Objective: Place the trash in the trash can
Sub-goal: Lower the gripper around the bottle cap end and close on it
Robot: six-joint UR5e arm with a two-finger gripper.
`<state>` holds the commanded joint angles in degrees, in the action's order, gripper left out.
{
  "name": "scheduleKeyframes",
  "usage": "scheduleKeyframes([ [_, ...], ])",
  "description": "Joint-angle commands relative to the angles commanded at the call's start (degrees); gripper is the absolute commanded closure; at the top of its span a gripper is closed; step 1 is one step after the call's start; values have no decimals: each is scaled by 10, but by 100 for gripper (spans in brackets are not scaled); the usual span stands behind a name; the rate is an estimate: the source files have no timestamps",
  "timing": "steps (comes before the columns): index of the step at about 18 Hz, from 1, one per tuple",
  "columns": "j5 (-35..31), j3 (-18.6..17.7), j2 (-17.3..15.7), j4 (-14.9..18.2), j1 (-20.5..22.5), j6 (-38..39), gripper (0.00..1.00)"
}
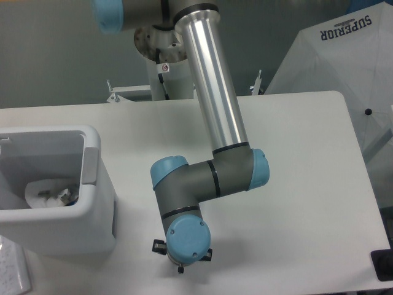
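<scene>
you are looking down on the arm (212, 80) folded over the white table (307, 184), with its wrist (184, 236) low near the front edge. the gripper (182, 265) hangs under that wrist, and only dark bits of it show on both sides of the blue cap, so you cannot tell whether its fingers are apart or together, or whether anything sits between them.

the trash can (92, 203) stands at the left, just beside the wrist but apart from it, its mouth facing up and the grey tab (90, 165) on the wall nearest the arm. inside, at the bottom, you see pale crumpled stuff (52, 193) that looks like trash already dropped in. it is too bunched to give a long axis or a pointing end; you cannot make out a cap or green marks.

no bottle or wrapper lies on the part of the table you can see, though the arm hides a patch beneath it. so judge this as late in the task, either between items or after the last drop. your next move calls for lifting the wrist off the table to uncover what it hides, then checking for a remaining piece before committing to another reach.
</scene>
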<state>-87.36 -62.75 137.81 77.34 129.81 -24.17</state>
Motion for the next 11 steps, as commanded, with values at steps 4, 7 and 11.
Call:
scheduleKeyframes([
  [4,1,0,-1,0,0,1,90],
  [7,7,0,-9,-3,0,1,90],
  [11,36,1,-38,-5,9,-1,94],
])
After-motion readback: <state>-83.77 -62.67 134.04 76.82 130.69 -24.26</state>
